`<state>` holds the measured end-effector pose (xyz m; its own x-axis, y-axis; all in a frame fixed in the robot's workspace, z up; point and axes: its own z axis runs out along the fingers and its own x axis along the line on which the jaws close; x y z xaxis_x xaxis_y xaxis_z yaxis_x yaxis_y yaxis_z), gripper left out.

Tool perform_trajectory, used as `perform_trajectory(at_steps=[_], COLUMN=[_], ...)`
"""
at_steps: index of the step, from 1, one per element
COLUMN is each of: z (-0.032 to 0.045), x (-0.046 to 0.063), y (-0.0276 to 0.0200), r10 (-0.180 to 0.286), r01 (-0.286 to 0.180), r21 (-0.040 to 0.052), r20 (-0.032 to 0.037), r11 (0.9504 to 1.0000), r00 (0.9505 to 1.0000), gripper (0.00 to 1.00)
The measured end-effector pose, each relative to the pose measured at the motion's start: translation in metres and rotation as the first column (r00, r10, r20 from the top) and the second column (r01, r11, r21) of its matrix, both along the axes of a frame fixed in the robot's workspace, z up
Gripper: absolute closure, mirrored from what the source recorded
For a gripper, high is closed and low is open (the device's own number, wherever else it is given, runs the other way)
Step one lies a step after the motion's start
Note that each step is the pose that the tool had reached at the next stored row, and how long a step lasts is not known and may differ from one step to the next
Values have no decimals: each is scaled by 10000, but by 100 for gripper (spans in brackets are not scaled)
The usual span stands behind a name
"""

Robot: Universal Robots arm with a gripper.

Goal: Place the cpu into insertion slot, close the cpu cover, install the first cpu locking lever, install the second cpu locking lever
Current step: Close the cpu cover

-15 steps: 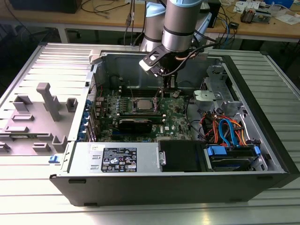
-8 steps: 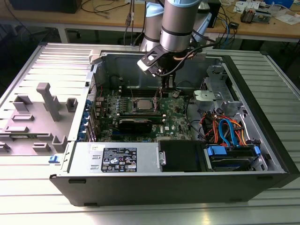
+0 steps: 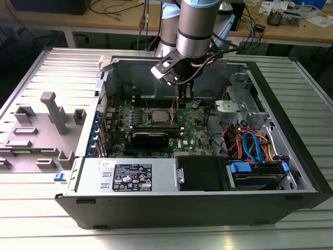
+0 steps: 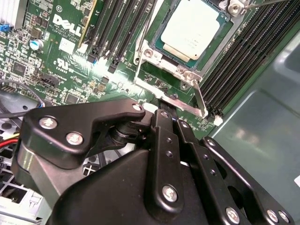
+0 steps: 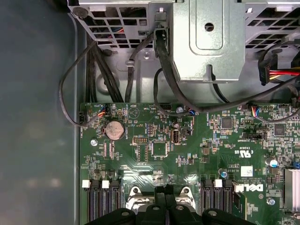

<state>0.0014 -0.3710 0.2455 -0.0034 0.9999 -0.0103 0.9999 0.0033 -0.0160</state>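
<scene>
Beside the hand, second wrist view shows cpu and open cpu cover.

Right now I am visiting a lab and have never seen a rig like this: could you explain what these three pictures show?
This is one robot arm working inside an open computer case that lies on a ribbed metal table. The exterior view looks at the whole scene from off the arm; both wrist views come from cameras riding on the arm, looking at the green circuit board. The gripper reaches the edge of the insertion slot, where the cpu sits, its pale top showing beside the open cpu cover. The jaws look closed together; whether they pinch anything I cannot tell. On the table, at the exterior view's left, stands a grey plastic holder.
</scene>
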Motion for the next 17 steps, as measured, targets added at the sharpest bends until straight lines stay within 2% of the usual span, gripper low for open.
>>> perform_trajectory(at_steps=[17], z=[-7], x=[-105], y=[0], r10=[0], r01=[0], r21=[0], r20=[-4], r11=[10000], r00=[10000], gripper=[89])
